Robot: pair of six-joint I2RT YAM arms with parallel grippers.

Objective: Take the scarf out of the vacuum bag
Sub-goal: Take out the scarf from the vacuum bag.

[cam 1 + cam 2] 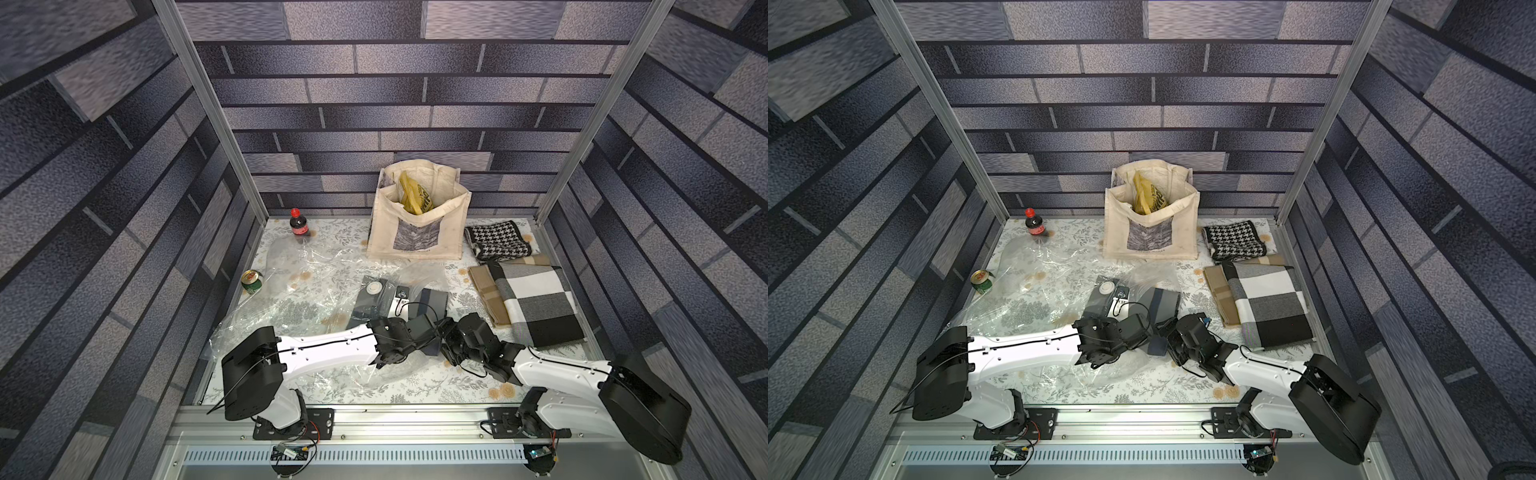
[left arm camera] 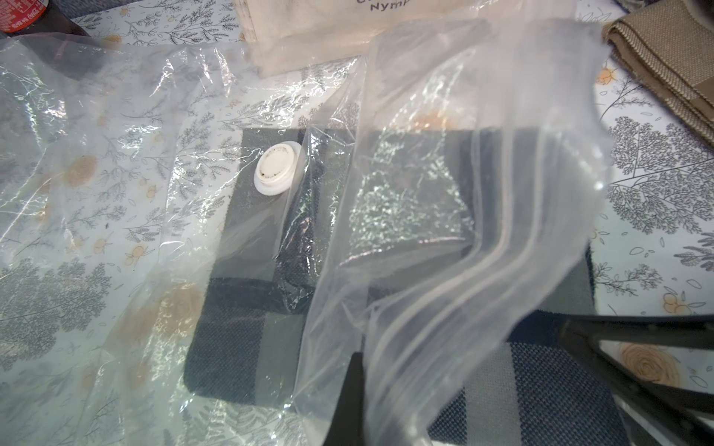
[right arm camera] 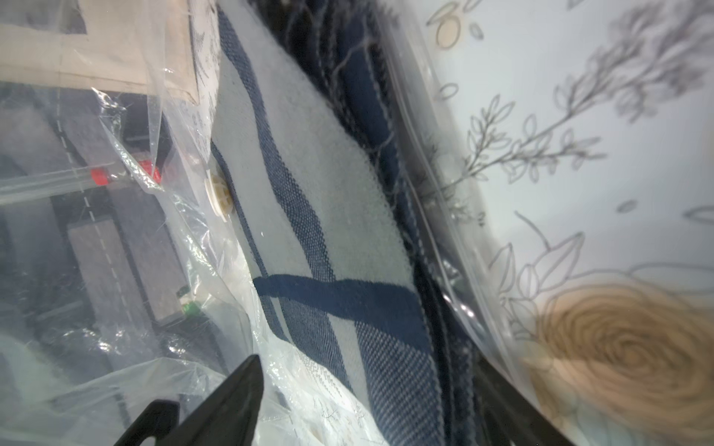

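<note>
One navy-and-grey scarf lies folded inside the clear, crinkled vacuum bag on the counter, under its white valve cap. The left pincer, jaws together, clamps the bag's zip edge; the right pincer, jaws apart, straddles the scarf's end. Beyond both stand a canvas tote, a cola bottle and a can.

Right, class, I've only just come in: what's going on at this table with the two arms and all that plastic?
Two robot arms are working a navy and grey scarf out of a clear vacuum bag. The left gripper is shut on the bag's zip-strip edge, holding the mouth up. The right gripper is at the opening with its fingers either side of the scarf's edge. The scarf lies mostly inside the bag.
</note>
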